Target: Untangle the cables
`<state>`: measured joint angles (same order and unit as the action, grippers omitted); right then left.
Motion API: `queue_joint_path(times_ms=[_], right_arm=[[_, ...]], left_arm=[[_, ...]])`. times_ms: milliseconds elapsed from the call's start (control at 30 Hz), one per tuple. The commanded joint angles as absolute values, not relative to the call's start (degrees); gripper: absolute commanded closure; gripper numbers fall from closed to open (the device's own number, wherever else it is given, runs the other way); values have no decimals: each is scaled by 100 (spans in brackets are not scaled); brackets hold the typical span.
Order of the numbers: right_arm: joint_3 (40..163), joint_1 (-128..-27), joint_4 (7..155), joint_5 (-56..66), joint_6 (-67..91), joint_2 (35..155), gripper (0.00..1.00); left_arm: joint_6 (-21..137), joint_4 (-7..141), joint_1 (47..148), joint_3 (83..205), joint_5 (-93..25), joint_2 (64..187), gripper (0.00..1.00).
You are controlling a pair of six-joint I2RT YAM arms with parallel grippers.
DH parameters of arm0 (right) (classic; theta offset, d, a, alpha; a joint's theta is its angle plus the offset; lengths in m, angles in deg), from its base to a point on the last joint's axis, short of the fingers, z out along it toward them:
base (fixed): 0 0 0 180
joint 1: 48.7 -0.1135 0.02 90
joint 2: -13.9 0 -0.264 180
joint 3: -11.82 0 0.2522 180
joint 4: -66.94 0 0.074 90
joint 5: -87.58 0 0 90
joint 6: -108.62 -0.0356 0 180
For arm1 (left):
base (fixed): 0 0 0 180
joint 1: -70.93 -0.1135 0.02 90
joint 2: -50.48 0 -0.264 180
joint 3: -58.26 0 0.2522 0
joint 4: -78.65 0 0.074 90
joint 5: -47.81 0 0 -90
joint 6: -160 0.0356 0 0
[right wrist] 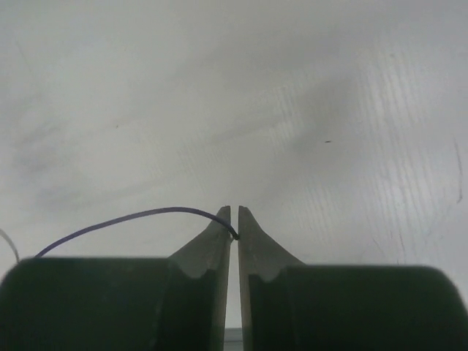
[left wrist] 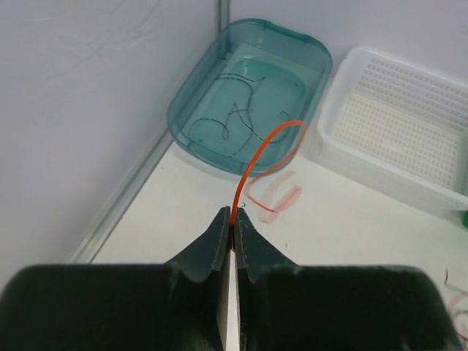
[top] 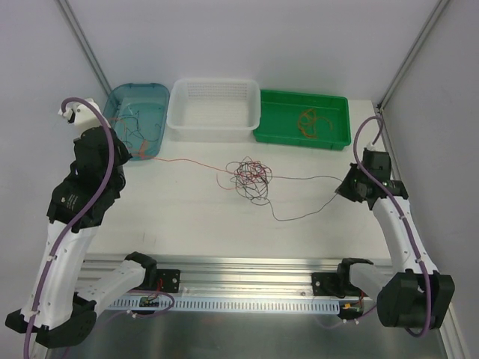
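The cables lie as a tangle [top: 251, 178] of orange-red, black and dark grey loops at mid-table. An orange-red cable [top: 187, 161] runs left from it to my left gripper [top: 133, 154], near the teal bin. In the left wrist view that gripper [left wrist: 233, 216] is shut on the orange cable [left wrist: 256, 153], which arcs up from the tips. A dark grey cable [top: 299, 179] runs right from the tangle to my right gripper [top: 341, 187]. In the right wrist view the right gripper [right wrist: 234, 217] has its jaws a hair apart, with the dark cable's [right wrist: 131, 217] end still between the tips.
Three containers line the back edge. A teal bin [top: 161, 93] holds thin dark wires [left wrist: 234, 117]. A white basket [top: 215, 84] is in the middle. A green tray [top: 337, 140] holds orange wires [top: 313, 121]. Walls close both sides, and a rail crosses the near edge.
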<state>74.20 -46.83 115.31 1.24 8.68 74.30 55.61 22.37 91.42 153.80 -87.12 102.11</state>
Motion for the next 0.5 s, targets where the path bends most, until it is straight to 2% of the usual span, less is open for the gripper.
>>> queue_joint_path(times_ms=[0,33,100,133,200,233,333,467], right_arm=[[7602,-5194,11638,391,991,7533,88],[7760,-5352,11691,382,1131,7708,84],[7866,-5842,11849,172,1158,7814,79],[7927,-6028,11841,24,1158,7850,72],[8007,-6563,11806,-135,1062,7894,61],[8051,-6723,11788,-171,1027,7911,52],[8253,-7408,11534,-206,772,7964,39],[8543,-8287,10859,-206,404,8271,38]], left_arm=[[5480,2165,9089,15193,-7765,10233,100],[5357,2182,9089,14922,-6726,10198,100],[4901,2348,9097,14587,-5762,10180,100],[4725,2428,9132,14272,-5035,10198,100],[4531,2629,9281,14033,-4634,10198,100],[4478,2718,9508,13858,-4545,10163,100],[4319,2867,9817,13724,-4483,9996,100],[4153,2868,9994,13706,-4351,9847,100]])
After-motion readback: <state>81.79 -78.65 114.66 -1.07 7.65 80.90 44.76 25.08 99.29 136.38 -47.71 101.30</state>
